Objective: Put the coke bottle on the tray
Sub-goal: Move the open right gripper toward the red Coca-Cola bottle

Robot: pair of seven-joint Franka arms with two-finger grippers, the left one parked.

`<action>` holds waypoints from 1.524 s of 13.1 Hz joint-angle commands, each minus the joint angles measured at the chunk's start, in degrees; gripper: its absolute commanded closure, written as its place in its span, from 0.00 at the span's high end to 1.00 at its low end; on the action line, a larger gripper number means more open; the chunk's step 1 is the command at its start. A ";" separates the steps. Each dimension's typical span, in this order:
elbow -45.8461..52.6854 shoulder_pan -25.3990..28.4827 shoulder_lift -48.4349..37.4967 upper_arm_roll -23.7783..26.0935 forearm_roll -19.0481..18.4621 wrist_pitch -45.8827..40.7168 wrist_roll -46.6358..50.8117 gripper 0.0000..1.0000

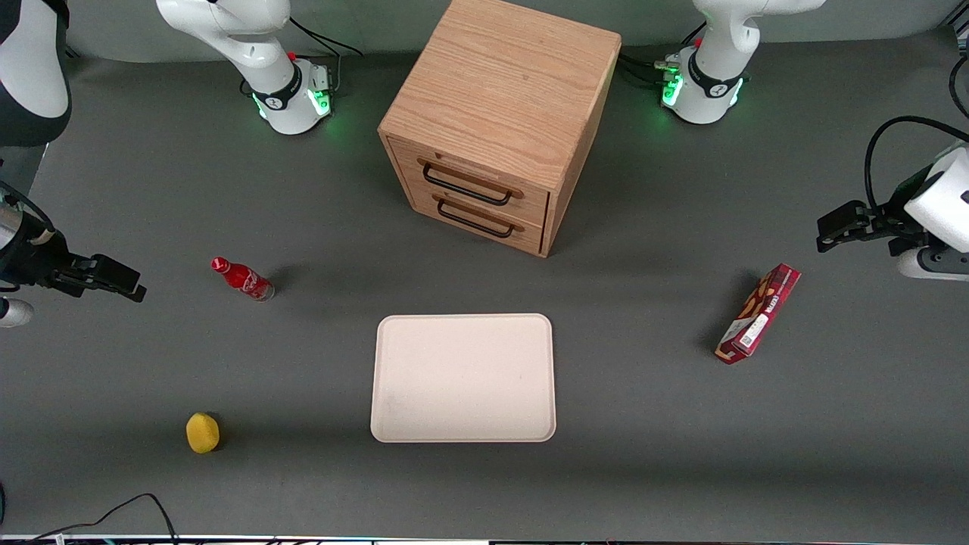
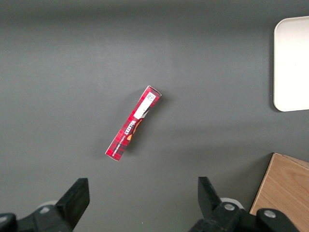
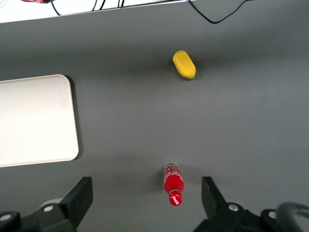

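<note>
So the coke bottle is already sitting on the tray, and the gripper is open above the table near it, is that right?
Not quite. The coke bottle is not on the tray; it stands on the bare table toward the working arm's end, apart from the tray, as the front view shows. The rest holds: the gripper is open above the table near the bottle.

White arm, black claw (image 1: 106, 276), cables.

Right arm's end effector (image 1: 125, 288) raised above the table, pointing almost straight down, fingers (image 3: 82, 193) spread wide, holding nothing
</note>
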 commanded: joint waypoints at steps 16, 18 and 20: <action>-7.03 0.02 0.29 0.21 1.15 2.95 0.32 1.00; -13.18 0.02 -1.20 0.29 1.15 7.43 0.32 1.00; -20.55 0.02 -3.92 0.38 1.15 14.10 0.32 1.00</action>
